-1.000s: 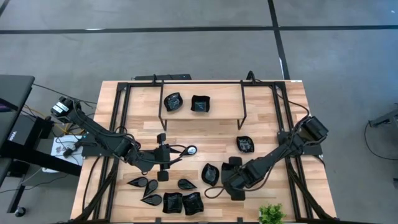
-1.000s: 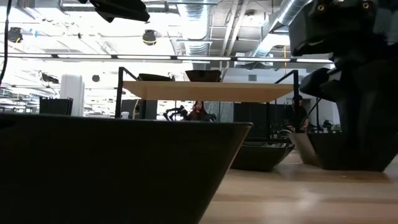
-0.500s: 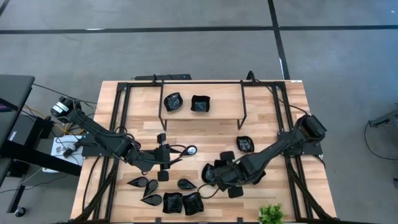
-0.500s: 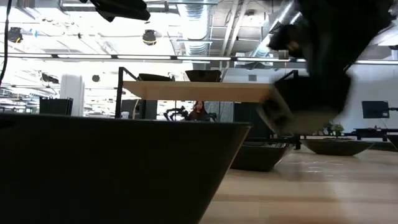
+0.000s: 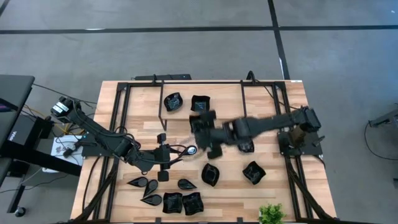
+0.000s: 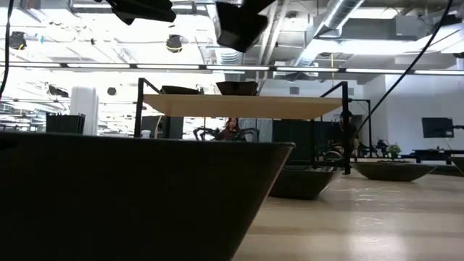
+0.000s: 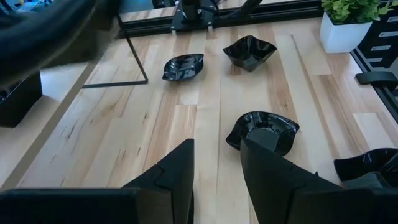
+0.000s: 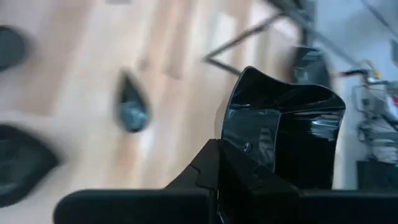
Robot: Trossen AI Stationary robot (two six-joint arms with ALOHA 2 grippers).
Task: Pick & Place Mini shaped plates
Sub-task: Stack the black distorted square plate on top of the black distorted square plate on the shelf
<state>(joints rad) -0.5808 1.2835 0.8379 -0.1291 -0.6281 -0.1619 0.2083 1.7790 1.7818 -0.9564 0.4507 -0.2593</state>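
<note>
Right wrist view: the right gripper (image 8: 217, 158) has its fingers clamped on a square plate (image 8: 283, 134), carried high above mid-desk (image 5: 267, 93) near the raised shelf (image 5: 217, 112). Advise level, slow placement beside the two shelved plates (image 5: 186, 102). Left gripper (image 7: 214, 165) hovers high, fingers apart.

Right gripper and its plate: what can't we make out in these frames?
- High view: right gripper is motion-smeared near the raised shelf; the square plate it carries cannot be told from the arm.
- Low view: a near dish fills the foreground, hiding the table behind it.
- Right wrist view: table blurred; teardrop plate only roughly readable.
- Left gripper: idle, open, high over the table.
</note>
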